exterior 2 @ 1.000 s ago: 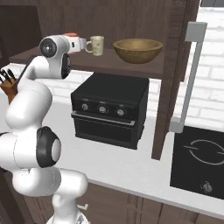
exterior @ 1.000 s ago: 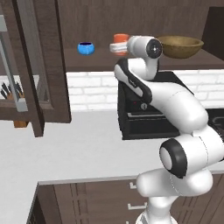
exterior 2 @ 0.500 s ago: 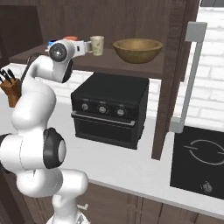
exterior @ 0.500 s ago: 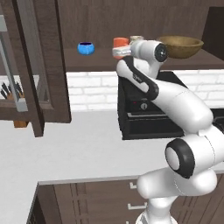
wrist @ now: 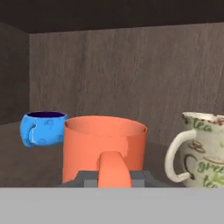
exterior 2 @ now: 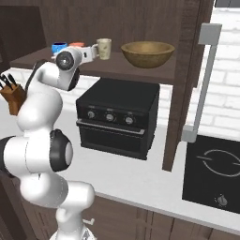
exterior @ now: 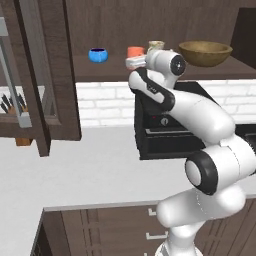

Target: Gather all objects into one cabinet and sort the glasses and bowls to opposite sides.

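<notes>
Four vessels on cabinet shelf [exterior: 100, 72] now. My hand [wrist: 113, 179] has held orange mug [wrist: 104, 146] there since a second ago; closed on its handle. Blue bowl [wrist: 43, 127] toward left end, cream mug [wrist: 202, 148] just past orange mug, wooden bowl [exterior 2: 147, 52] toward right end. Sorting looks incomplete.

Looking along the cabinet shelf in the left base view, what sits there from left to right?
Small blue bowl → orange mug → cream patterned mug, partly behind the robot's wrist → large wooden bowl.
</notes>
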